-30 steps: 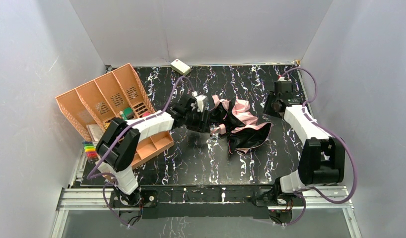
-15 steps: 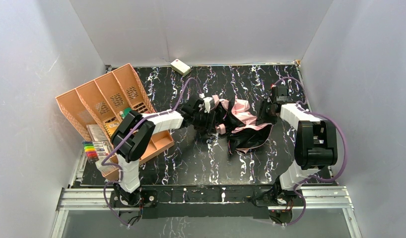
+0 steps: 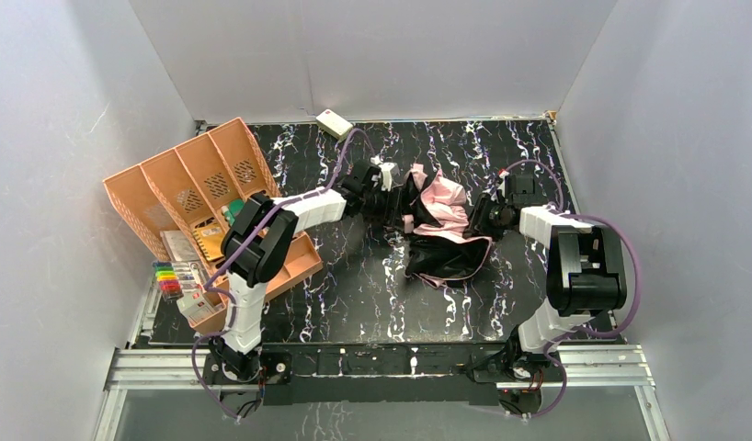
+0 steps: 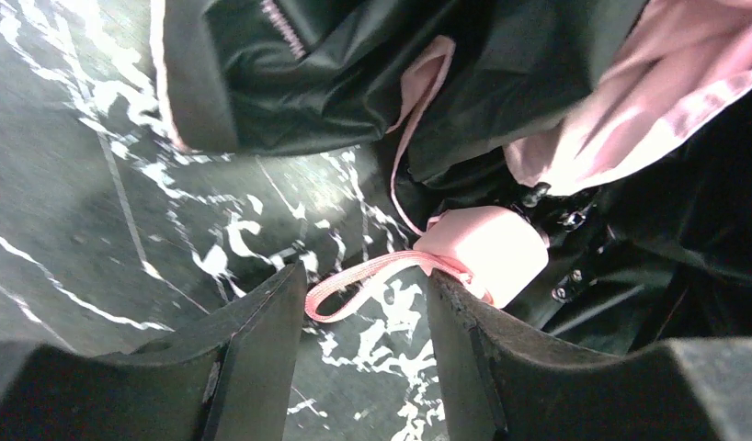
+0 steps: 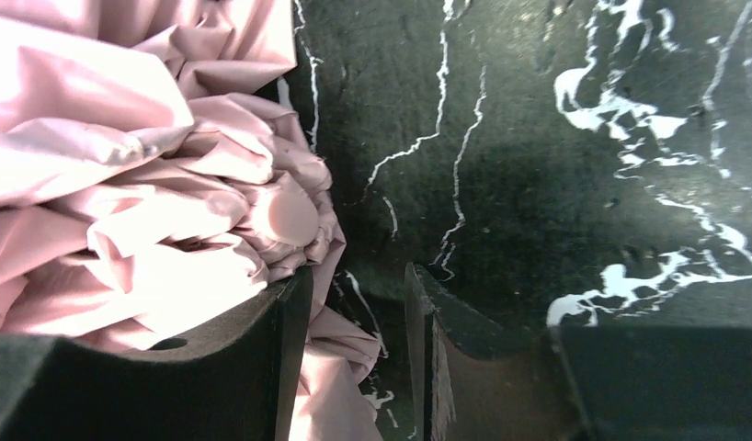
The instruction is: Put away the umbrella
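Illegible small print on umbrella (image 4: 501, 92)

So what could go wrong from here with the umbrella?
The left gripper is open with only the thin strap between its jaws, not the handle. Closing could catch just the loop and leave the umbrella dangling. The right gripper sits against loose pink fabric, so it may pinch a single fold.
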Controlling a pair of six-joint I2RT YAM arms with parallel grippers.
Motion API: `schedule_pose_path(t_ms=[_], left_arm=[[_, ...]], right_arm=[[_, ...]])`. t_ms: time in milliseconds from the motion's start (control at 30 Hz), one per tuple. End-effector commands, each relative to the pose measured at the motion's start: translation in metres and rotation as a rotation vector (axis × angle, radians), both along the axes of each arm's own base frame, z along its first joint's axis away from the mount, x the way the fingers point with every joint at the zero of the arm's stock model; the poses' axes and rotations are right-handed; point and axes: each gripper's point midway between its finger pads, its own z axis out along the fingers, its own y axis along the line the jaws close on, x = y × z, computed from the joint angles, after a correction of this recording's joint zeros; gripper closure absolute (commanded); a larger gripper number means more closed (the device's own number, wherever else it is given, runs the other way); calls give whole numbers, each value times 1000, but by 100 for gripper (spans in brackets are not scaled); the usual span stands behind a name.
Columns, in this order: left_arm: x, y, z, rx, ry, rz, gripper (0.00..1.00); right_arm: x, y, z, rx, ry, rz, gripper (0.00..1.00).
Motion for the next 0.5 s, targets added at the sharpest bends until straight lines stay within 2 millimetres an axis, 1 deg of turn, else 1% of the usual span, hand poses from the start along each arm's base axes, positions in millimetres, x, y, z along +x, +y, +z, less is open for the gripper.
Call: schedule_pose_path(t_ms=[0,133,200,267,367,467], left_arm=[[26,2,10,-6,-27,20,50],[52,12,16,0,-49,40,50],[62,17,15,8,-51,50,50],[71,24,19,6,-53,67,50],[77,43,29,-7,-64,108,48],[73,68,40,-2,-85,148,45]], right_arm=[[10,30,17,158,-55,32,50],[28,37,22,184,-73,40,50],[36,41,24,195,-80,48,50],[40,40,27,188,-86,48,50],[39,26,33,112,-113,7,48],[30,9,40,26,-140,-40,44]])
